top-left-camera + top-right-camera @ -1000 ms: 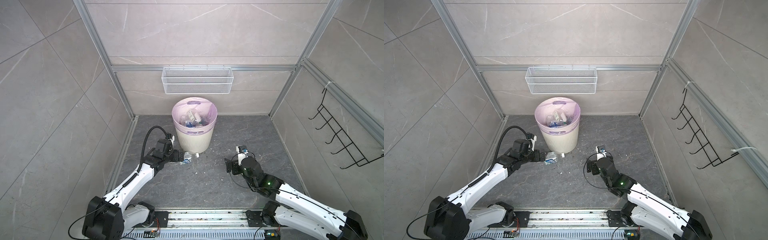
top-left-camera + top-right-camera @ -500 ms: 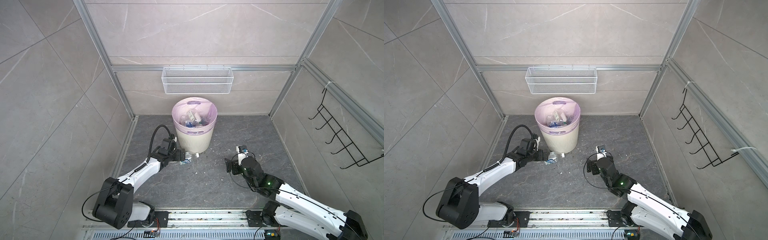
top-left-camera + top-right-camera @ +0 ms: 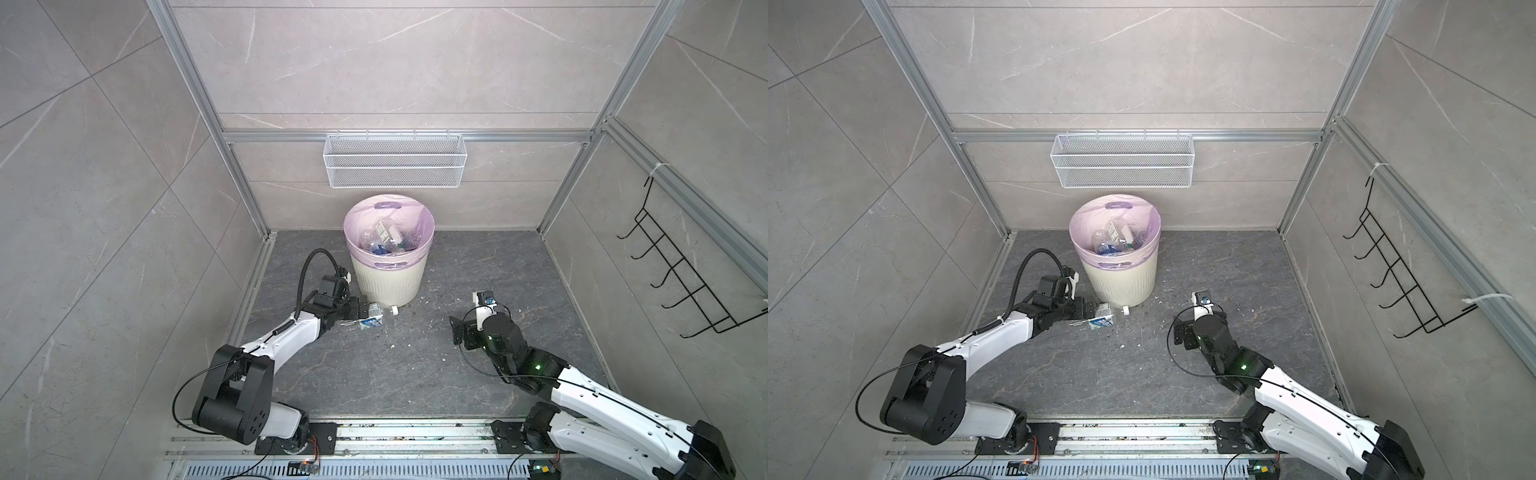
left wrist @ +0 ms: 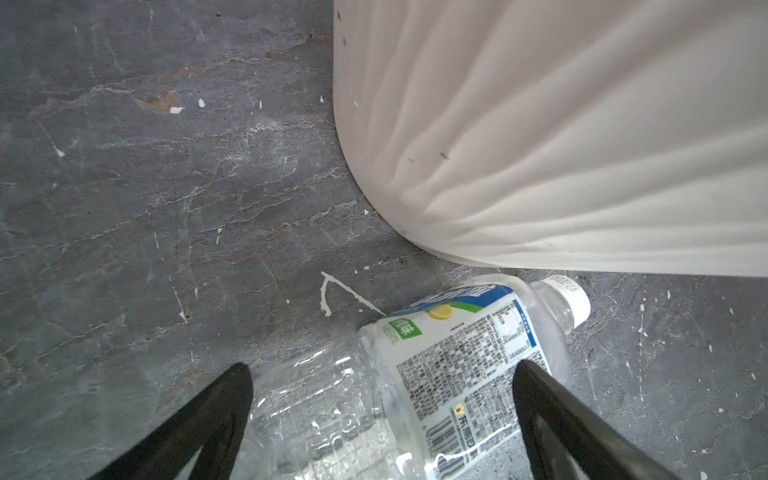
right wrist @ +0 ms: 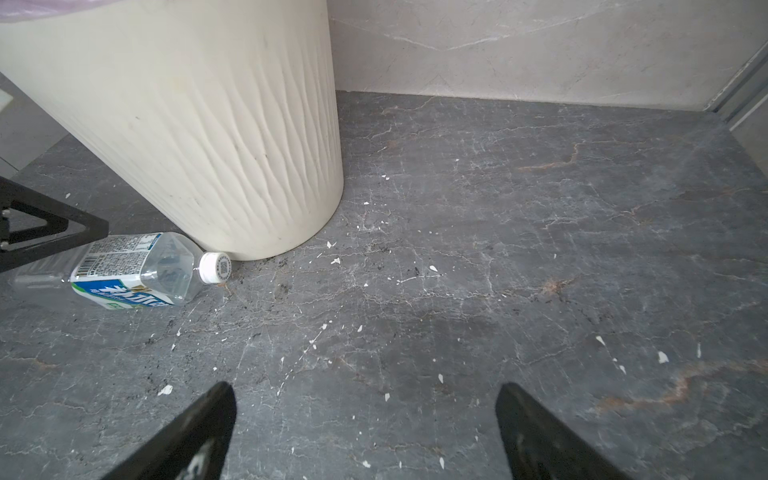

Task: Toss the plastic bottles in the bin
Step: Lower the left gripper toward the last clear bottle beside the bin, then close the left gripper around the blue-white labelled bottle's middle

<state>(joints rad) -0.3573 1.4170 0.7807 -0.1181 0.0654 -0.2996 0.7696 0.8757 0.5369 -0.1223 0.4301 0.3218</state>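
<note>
the clear plastic bottle with a blue and white label and a white cap [image 4: 457, 365] lies on its side on the dark grey stone floor [image 5: 498, 249]. in both top views it is a little left of the middle of the frame, just under the foot of the round cream-white ribbed plastic bin with a pale pink bag [image 3: 388, 282]. its cap points to the bin and is just beside the base. other bottles [image 3: 386, 241] are already inside the bin.

the left gripper [image 4: 382, 368] stands wide apart over this bottle, 1 finger near the clear bottom end and 1 above the label. nothing is clamped, and i cannot tell if a finger touches the plastic. the right gripper [image 5: 365, 387] is also wide apart and holds nothing, over bare floor and well apart from the bottle.

i judge the bottle to be empty, so very light. the thin clear wall is soft and will dent. the smooth plastic is slippery and may roll or slide away against the bin. the best place to take hold seems to be across the labelled middle, where the body is stiffer, with a gentle squeeze. the crumpled clear bottom end looks like a poor place.
</note>
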